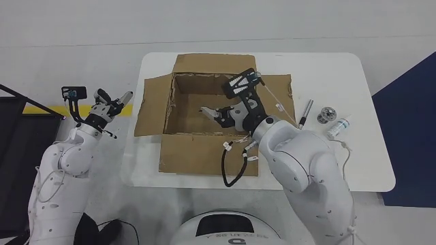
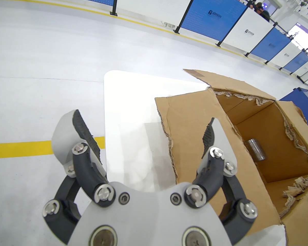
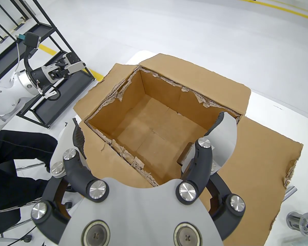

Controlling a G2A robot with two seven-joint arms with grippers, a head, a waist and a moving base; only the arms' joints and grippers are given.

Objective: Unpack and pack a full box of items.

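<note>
An open cardboard box (image 1: 204,155) sits on the white table (image 1: 354,156), flaps spread. The right arm (image 1: 300,156) hangs over its opening, jaws open and empty. The left arm (image 1: 68,156) is off the table's left edge, jaws open too. A metal cylinder (image 2: 255,149) sits inside the box by a wall. A rod (image 1: 306,113), a spool (image 1: 326,115) and a tube (image 1: 338,126) lie on the table right of the box.

The cylinder (image 2: 256,149) sits partly behind the box (image 2: 184,119) wall. The spool (image 3: 301,225) is cut off at the view's edge.
</note>
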